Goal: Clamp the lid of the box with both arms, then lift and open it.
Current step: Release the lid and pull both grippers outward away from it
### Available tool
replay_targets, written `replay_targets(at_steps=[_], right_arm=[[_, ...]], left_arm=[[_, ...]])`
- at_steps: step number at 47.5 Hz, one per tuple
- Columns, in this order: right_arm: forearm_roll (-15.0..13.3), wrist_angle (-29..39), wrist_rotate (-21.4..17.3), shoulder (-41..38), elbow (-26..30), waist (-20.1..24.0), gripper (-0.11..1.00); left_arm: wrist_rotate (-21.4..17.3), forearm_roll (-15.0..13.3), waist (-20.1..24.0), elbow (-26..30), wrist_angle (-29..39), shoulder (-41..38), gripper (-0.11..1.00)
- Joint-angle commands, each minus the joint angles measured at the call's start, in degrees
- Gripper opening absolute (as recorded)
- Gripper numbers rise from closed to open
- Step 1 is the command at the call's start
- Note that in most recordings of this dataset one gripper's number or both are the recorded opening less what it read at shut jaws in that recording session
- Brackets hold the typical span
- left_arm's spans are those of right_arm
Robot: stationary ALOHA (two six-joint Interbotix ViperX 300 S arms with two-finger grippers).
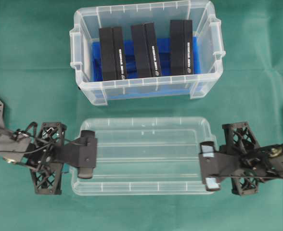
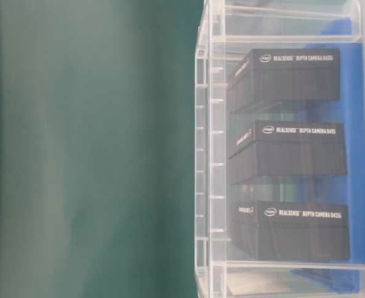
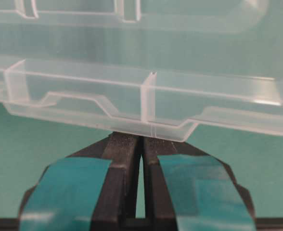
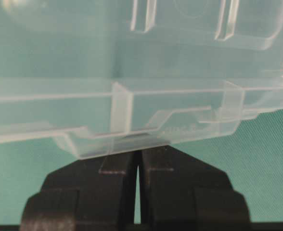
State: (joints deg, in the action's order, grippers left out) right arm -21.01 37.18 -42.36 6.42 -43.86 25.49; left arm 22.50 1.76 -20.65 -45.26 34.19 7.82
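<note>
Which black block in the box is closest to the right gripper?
The rightmost black block, beside the box's right wall; the middle and left ones sit farther from the right gripper.

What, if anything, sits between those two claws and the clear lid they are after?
Nothing visible does. The left gripper and the right gripper each sit right at a short end of the lid; in both wrist views the jaws are closed on its end tab. The box stands apart, behind the lid.

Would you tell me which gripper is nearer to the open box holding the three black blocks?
Left, but only slightly. The left gripper clamps the lid's left end, below the box's left corner. The right gripper clamps the opposite end, a little lower.
</note>
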Motion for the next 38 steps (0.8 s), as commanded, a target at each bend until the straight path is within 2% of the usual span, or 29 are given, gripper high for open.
replay_targets(at_steps=[1, 16, 38], right_arm=[[-0.4, -0.9, -1.0, 3.3, -1.1, 0.5, 0.00], [-1.0, 0.9, -8.5, 10.2, -8.0, 2.1, 0.00], [-1.7, 0.9, -8.8, 10.7, -7.7, 2.5, 0.00]], left_arm=[[1.4, 0.4, -0.5, -0.9, -1.7, 2.7, 0.01], [8.5, 0.4, -2.5, -8.3, -1.6, 8.6, 0.01], [8.8, 0.4, -2.6, -7.7, -1.6, 8.5, 0.01]])
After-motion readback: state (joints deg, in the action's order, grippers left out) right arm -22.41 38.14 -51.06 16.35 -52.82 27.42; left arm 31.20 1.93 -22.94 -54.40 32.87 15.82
